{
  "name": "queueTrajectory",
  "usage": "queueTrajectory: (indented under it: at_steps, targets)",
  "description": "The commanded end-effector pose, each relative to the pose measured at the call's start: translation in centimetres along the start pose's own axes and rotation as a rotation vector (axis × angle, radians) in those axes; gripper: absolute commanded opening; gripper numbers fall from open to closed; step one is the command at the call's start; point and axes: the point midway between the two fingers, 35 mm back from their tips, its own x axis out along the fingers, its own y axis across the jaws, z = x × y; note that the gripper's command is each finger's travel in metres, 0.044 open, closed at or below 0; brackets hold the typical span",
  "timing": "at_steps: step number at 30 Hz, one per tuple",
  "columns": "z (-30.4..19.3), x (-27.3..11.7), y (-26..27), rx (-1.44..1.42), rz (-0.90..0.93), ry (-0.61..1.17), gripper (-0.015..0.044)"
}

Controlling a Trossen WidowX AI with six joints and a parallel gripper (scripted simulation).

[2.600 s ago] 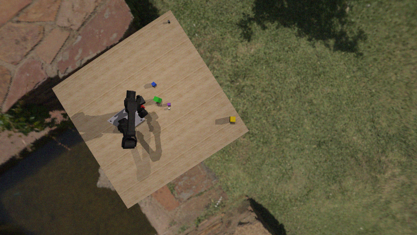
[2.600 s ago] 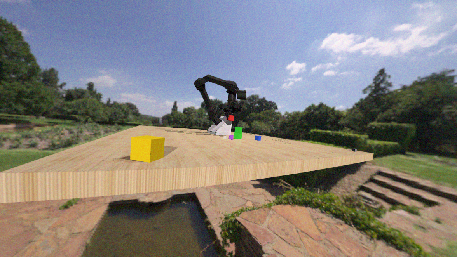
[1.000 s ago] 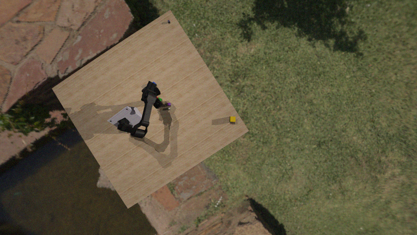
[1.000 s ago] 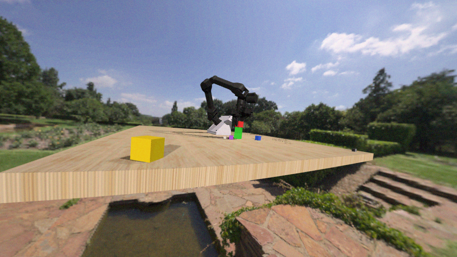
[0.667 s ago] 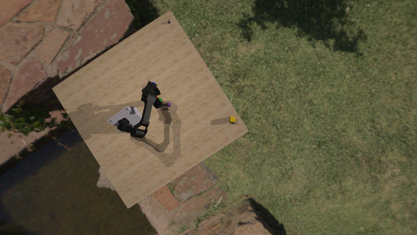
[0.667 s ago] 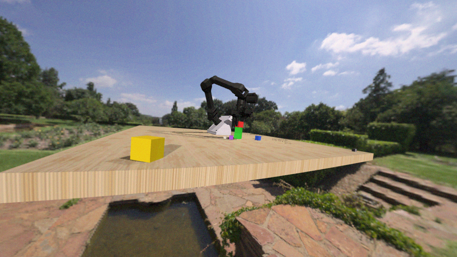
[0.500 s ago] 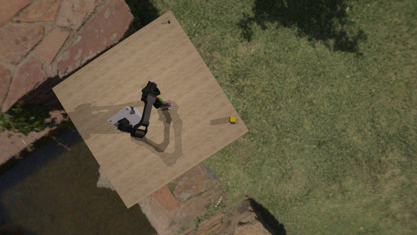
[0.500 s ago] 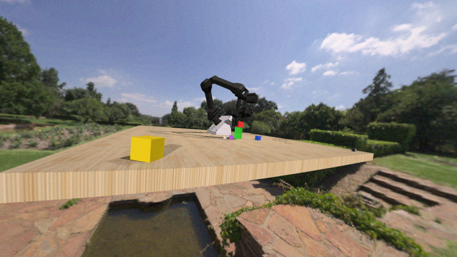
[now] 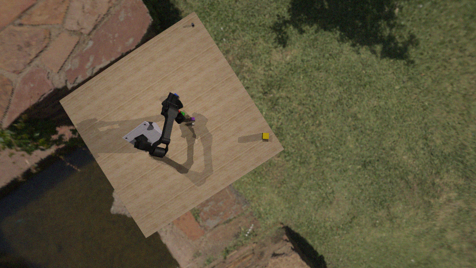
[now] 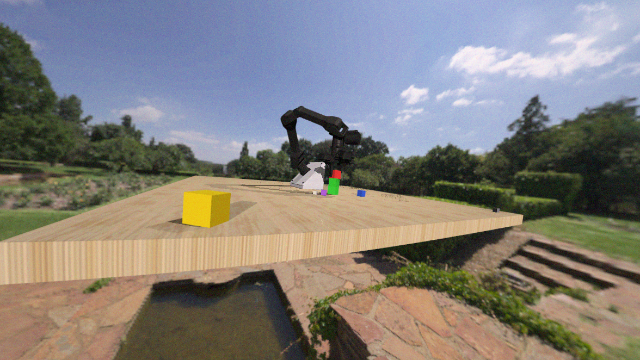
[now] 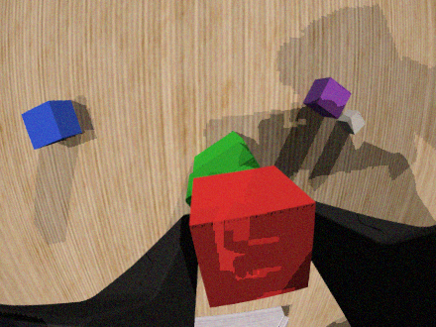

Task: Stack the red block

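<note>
Fingers (image 9: 179, 110) (image 10: 336, 168) stand slightly apart, one on either side of the red block (image 9: 179, 111) (image 10: 336, 174) (image 11: 252, 198), and I judge they still grip it. What matters now is that the block lies directly between them, not yet resting on top of the green tower (image 9: 183, 113) (image 10: 333, 186) (image 11: 223, 156), though the exterior view shows no gap beneath it. It is held a little to one side of the tower's top, with the tower upright. I would keep the grip, centre the block over the tower and lower it before letting go, since releasing it now could tip the block or topple the stack.

Down on the bench (image 9: 213, 73) (image 10: 277, 218) (image 11: 134, 59), the purple block (image 9: 193, 119) (image 10: 323, 192) (image 11: 327, 96) and small white block (image 9: 193, 124) (image 10: 314, 192) (image 11: 354, 122) lie near the tower, the blue block (image 9: 175, 94) (image 10: 361, 193) (image 11: 52, 124) off on the other side. I see nothing blocking an upward retreat.
</note>
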Motion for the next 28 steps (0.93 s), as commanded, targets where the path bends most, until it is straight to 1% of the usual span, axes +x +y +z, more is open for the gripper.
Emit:
queueTrajectory:
  at_steps: [1,6,28]
  targets:
    - [0.00,0.00,0.00,0.000,-0.001,0.000,0.0315]
    - [0.00,0.00,0.00,0.000,-0.001,0.000,0.0440]
    - [0.00,0.00,0.00,0.000,-0.001,0.000,0.0440]
